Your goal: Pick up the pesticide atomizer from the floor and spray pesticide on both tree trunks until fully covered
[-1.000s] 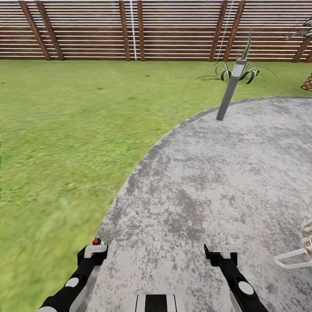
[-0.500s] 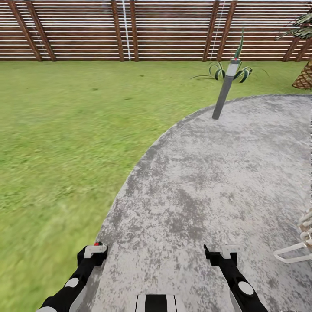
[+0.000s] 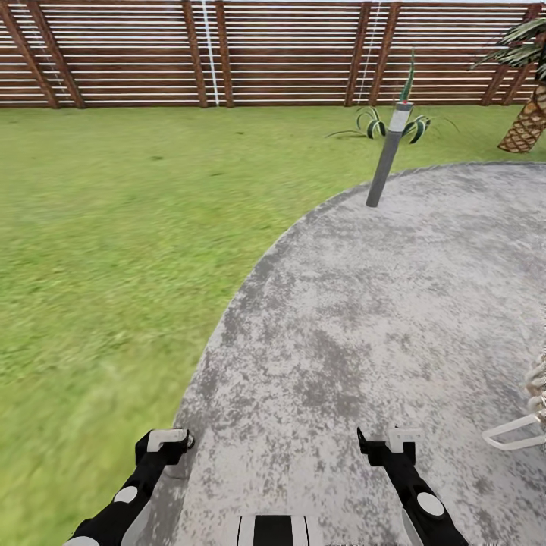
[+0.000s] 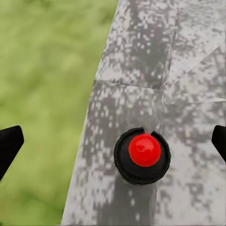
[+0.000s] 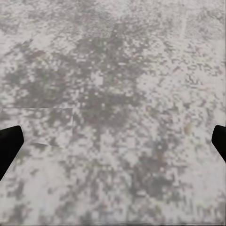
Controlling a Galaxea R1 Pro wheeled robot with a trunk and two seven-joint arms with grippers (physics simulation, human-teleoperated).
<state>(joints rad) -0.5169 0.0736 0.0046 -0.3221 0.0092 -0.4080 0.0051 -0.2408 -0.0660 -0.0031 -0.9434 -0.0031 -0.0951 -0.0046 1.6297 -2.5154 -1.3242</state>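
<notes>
The pesticide atomizer [image 4: 142, 155] is a small black bottle with a red top, seen from above in the left wrist view. It stands on the grey paving close to the grass edge. My left gripper [image 4: 114, 143] hangs open above it, and the bottle lies between the two fingertips, nearer one of them. In the head view the left gripper [image 3: 164, 443] is low at the left and covers the bottle. My right gripper [image 3: 387, 443] is open over bare paving [image 5: 113, 94], holding nothing. The garden lawn [image 3: 98, 250] spreads to the left. One tree, a palm, is in view.
A grey bollard [image 3: 385, 165] stands at the far rim of the round paved patch [image 3: 379, 318]. A brown slat fence [image 3: 273, 53] closes the back, with a spiky plant [image 3: 375, 121] and a short palm [image 3: 527, 121] before it. A white wire frame [image 3: 519, 434] sits at the right edge.
The head camera has shifted, so fence and bollard sit further left in the picture. The atomizer's red top, seen just beyond the left gripper earlier, is now covered by it. Both grippers stay open.
</notes>
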